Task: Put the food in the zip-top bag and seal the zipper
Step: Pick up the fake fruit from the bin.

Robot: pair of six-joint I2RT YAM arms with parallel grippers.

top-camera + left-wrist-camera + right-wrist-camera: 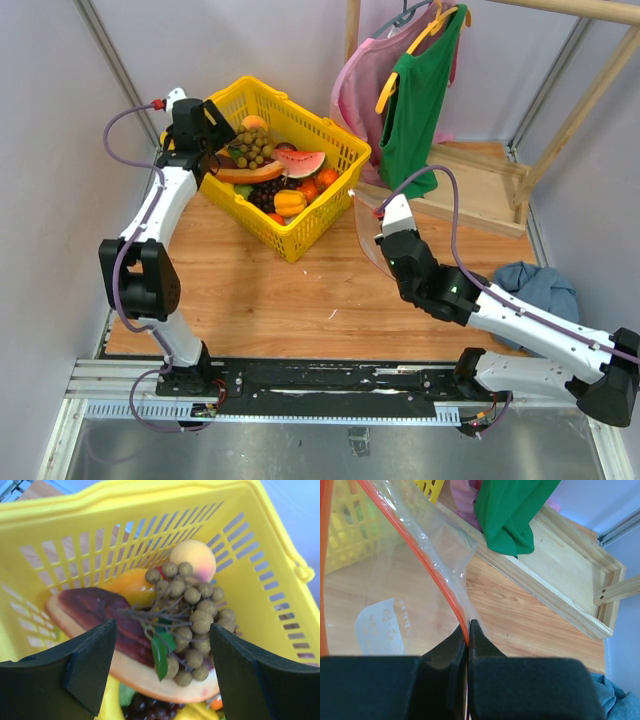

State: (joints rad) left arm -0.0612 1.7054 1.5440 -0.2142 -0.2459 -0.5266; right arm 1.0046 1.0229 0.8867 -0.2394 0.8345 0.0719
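Jaws apart, left end effector [161, 635] hovers over the grape bunch [192, 610] in a yellow basket [300, 245] at the desk's [300, 300] far edge. Right end effector [468, 630] is clamped on the zip-top bag's [395, 580] zipper [457, 615], toward the right edge.

We see the food in the yellow basket [318, 226]: olive-brown grape bunch [192, 615] on top, lying over a papaya slice [107, 625], peach [193, 560] behind. The zip-top bag [395, 585], clear and crinkly with a white label, sits just right of the basket. Its orange-red zipper [323, 530] is unsealed and pinched in the right hand [468, 630].
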